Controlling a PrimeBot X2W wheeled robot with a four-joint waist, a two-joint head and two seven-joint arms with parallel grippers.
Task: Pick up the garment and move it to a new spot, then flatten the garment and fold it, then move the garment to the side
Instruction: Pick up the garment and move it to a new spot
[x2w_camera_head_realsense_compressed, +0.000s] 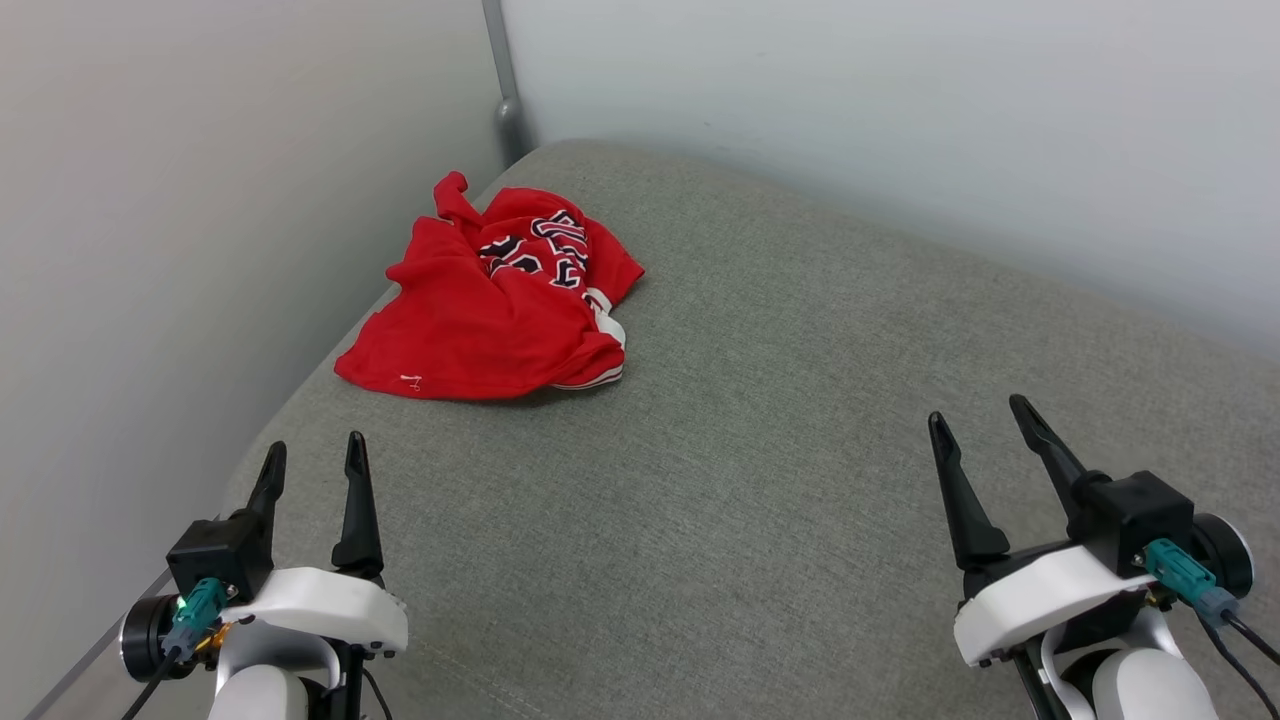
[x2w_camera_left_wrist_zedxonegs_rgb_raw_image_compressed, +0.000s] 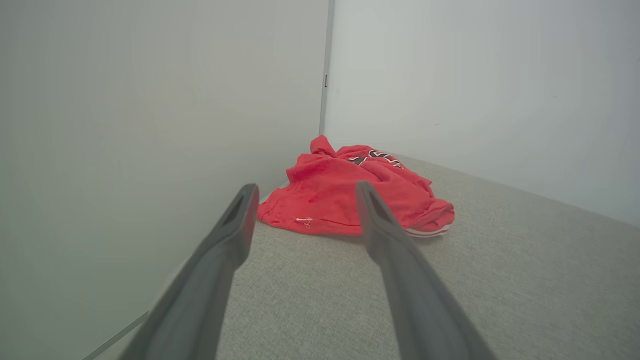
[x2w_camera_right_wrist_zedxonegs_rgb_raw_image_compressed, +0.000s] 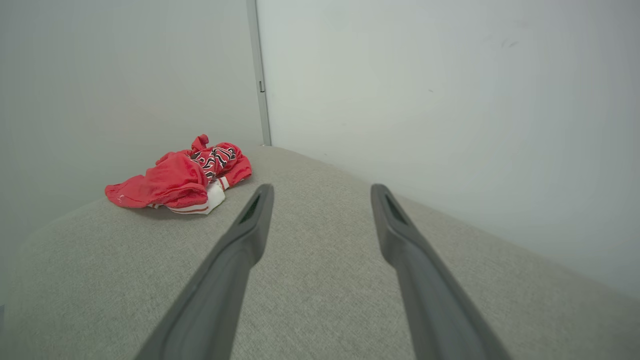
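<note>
While both arms are hovering well above the near end of the grey fabric cushion (x2w_camera_head_realsense_compressed: 750, 450), the garment (x2w_camera_head_realsense_compressed: 470, 320) is lying crumpled in a heap at the far left corner. It is sitting close against the left wall (x2w_camera_head_realsense_compressed: 200, 200) and just short of the grey corner post (x2w_camera_head_realsense_compressed: 505, 90), where that wall is meeting the rear wall (x2w_camera_head_realsense_compressed: 900, 120). Red body fabric is showing uppermost. Black white-outlined lettering (x2w_camera_head_realsense_compressed: 540, 255) is peeking from the folds near the top, too creased to read. A white sleeve edge (x2w_camera_head_realsense_compressed: 605, 330) with red stripes is poking out on the heap's right side, and a small white hem mark (x2w_camera_head_realsense_compressed: 409, 380) is sitting at the near edge. Left end effector (x2w_camera_head_realsense_compressed: 314, 447) is standing at lower left of the head view, fingers parted moderately, nothing between them, well apart from the garment. Right end effector (x2w_camera_head_realsense_compressed: 977, 411) is standing at lower right, fingers spread just as wide, likewise empty, farther from the heap. Left wrist view: left end effector (x2w_camera_left_wrist_zedxonegs_rgb_raw_image_compressed: 305, 186) is pointing straight at the garment (x2w_camera_left_wrist_zedxonegs_rgb_raw_image_compressed: 320, 205), fingers framing the near hem and its white mark (x2w_camera_left_wrist_zedxonegs_rgb_raw_image_compressed: 303, 220). Right wrist view: right end effector (x2w_camera_right_wrist_zedxonegs_rgb_raw_image_compressed: 322, 187) is aiming at bare cushion (x2w_camera_right_wrist_zedxonegs_rgb_raw_image_compressed: 320, 300), the garment (x2w_camera_right_wrist_zedxonegs_rgb_raw_image_compressed: 170, 182) lying off to the left of its fingers.
</note>
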